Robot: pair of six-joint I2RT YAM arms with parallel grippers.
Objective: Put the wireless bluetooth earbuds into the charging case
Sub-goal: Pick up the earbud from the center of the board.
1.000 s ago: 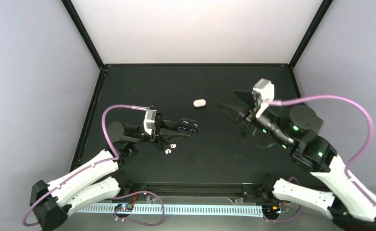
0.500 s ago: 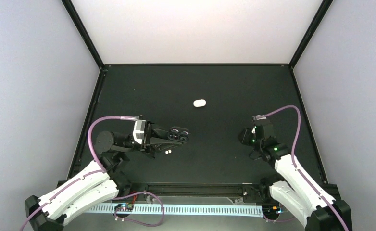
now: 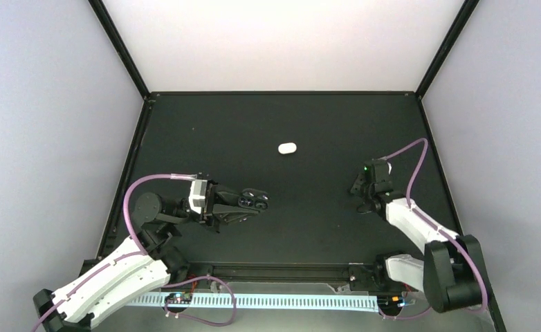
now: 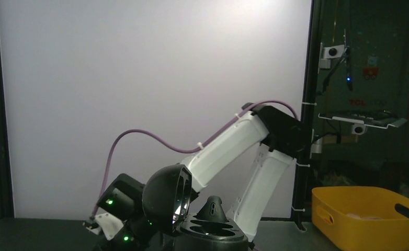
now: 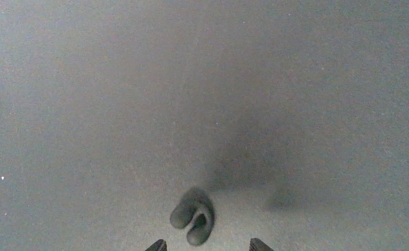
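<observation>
White and small, a rounded thing (image 3: 287, 147) lies by itself on the black worktop (image 3: 323, 117). It is near the middle, toward the far side, well apart from both of your arms. It looks like a little pill. Your left fingers (image 3: 227, 197) are clenched on a black open case (image 3: 254, 199) and hold it out toward the right. In the left wrist view you see that black case from close up. Its round lid (image 4: 166, 197) stands up on the left, and two round holes (image 4: 207, 226) sit in its base. A yellow tub (image 4: 370, 217) stands far off on the right of that view. Your right fingers (image 5: 158, 247) point down at the worktop and stand apart with nothing between them. Just ahead of them lies a small dark lump (image 5: 193, 215) with two round ends; it is too blurry to name.
</observation>
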